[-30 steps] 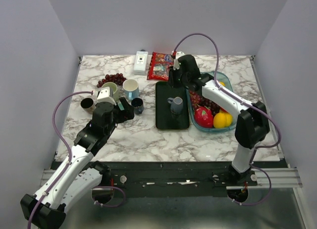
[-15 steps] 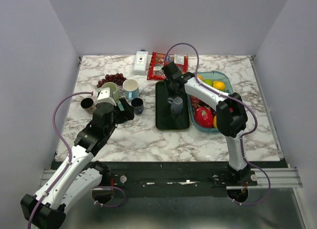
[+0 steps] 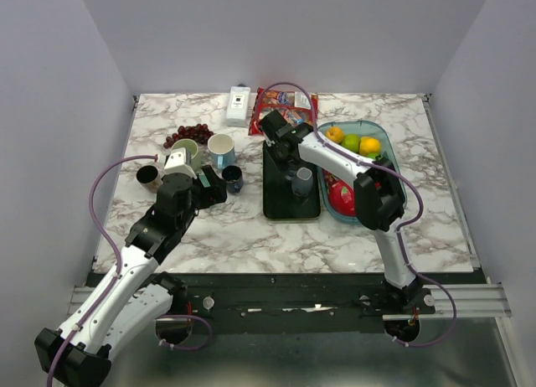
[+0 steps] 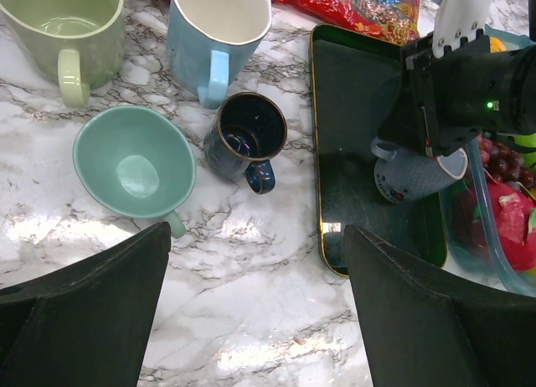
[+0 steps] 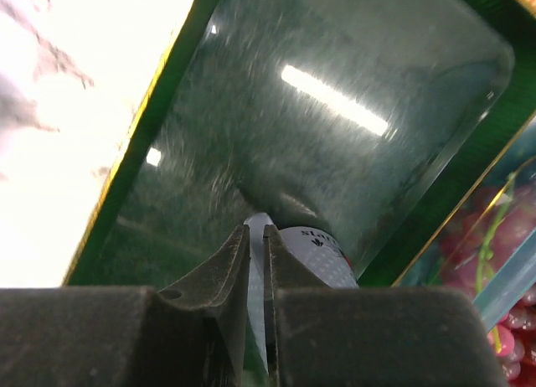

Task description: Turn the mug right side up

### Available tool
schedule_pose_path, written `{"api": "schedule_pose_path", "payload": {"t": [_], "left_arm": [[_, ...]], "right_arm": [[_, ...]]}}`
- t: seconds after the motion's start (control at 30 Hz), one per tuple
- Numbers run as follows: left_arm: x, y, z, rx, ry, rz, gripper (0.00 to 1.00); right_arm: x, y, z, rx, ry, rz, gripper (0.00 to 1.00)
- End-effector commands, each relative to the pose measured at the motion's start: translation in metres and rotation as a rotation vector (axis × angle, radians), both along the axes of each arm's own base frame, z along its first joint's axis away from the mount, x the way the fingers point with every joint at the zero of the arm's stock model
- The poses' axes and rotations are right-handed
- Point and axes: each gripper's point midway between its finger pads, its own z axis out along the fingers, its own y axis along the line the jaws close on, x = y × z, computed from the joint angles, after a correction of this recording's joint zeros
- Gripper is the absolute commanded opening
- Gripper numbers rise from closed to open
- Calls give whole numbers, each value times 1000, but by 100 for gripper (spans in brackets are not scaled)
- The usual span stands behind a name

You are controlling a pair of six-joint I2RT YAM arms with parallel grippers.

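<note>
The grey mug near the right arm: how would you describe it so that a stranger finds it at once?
Look at the marble table, then at the dark green tray in its middle. The grey mug is the only thing on that tray, tilted, with the right tool closed on it. The light blue mug and its neighbours sit on bare marble to the left.

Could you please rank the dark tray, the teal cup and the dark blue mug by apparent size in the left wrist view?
Largest to smallest: dark tray, teal cup, dark blue mug. The cup sits nearer the camera, making that gap unsure.
</note>
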Motion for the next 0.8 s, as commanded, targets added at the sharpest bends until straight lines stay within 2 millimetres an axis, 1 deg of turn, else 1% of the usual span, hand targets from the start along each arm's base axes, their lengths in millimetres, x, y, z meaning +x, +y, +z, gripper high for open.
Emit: {"api": "schedule_pose_path", "payload": {"t": [0.0, 0.13, 0.17, 0.23, 0.3, 0.37, 0.4, 0.43, 0.47, 0.5, 0.53, 0.6, 0.63, 0.73, 0.77], "left_arm": [[1, -1, 0, -6, -6, -5, 92], [0, 0, -1, -5, -3, -5, 92], [0, 0, -1, -5, -3, -5, 92], [0, 0, -1, -6, -6, -5, 92], [0, -1, -2, -6, -3, -7, 92], [0, -1, -1, -7, -5, -7, 92], [0, -1, -2, -6, -3, -8, 92], [0, -1, 0, -8, -7, -8, 92], [0, -2, -1, -9, -5, -9, 92], [0, -2, -2, -9, -3, -9, 92], [1, -1, -1, -9, -5, -8, 92], [1, -2, -1, -11, -6, -10, 92], [1, -2, -1, -11, -6, -10, 92], [1, -2, -1, -12, -5, -8, 92], [1, -2, -2, -11, -3, -8, 92]], "right_arm": [[-18, -3, -8, -35, 68, 52, 19], [-28, -1, -8, -12, 98, 63, 19], [-33, -3, -13, -16, 114, 64, 20], [-38, -3, -12, -5, 125, 59, 20], [-48, -6, -18, -8, 148, 52, 20], [-52, -7, -15, 3, 144, 42, 20], [-59, -11, -19, -3, 160, 30, 20], [-61, -11, -20, 0, 160, 24, 20], [-63, -11, -14, 14, 148, 19, 20], [-65, -11, -14, 22, 150, 8, 20], [-71, -15, -18, 16, 161, 3, 20], [-75, -14, -11, 42, 145, -5, 20], [-81, -17, -14, 37, 156, -8, 20], [-89, -17, -10, 53, 149, -13, 20], [-95, -20, -14, 42, 155, -12, 20]]}}
